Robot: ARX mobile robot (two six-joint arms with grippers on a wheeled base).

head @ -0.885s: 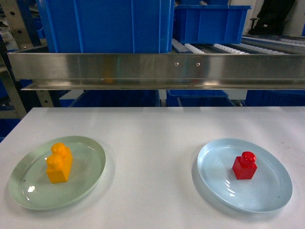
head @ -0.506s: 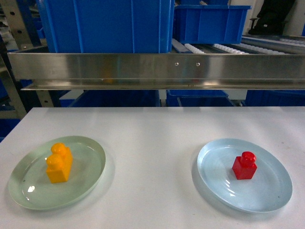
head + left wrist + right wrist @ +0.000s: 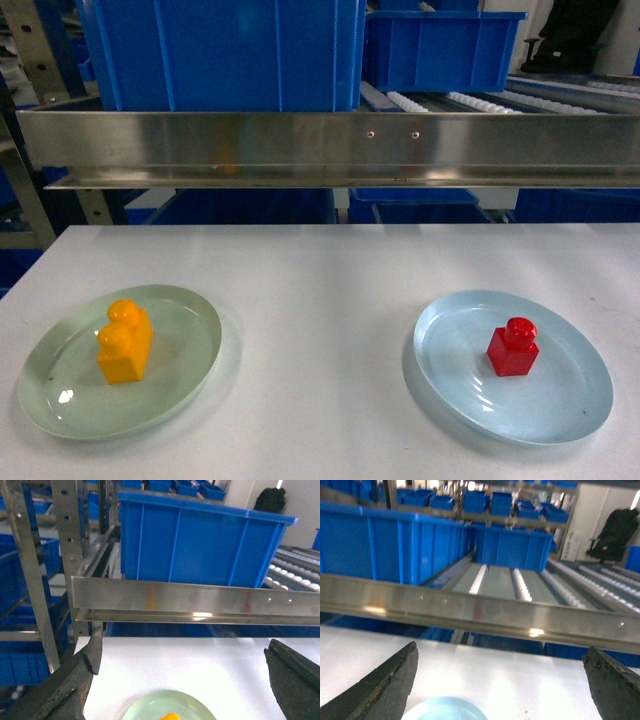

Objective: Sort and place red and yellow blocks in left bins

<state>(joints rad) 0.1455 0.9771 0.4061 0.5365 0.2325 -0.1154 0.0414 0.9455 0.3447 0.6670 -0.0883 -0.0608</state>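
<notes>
Surface: white table [image 3: 320,300] | Below and ahead of left gripper [image 3: 182,667], fingers spread wide: pale green plate [image 3: 190,345] resting on table | Below right gripper [image 3: 502,677], fingers likewise spread: pale blue plate [image 3: 560,410] resting on table | Plates well apart.

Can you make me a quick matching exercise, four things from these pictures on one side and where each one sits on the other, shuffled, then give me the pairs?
Things:
1. yellow block
2. red block
3. large blue bin
4. steel rail

Places:
A. on the pale blue plate, right side of the white table
B. behind and above the rail, left half of the head view
C. on the pale green plate, left side of the table
D. running across the head view, beyond the table's far edge

Pairs: 1-C, 2-A, 3-B, 4-D
</notes>
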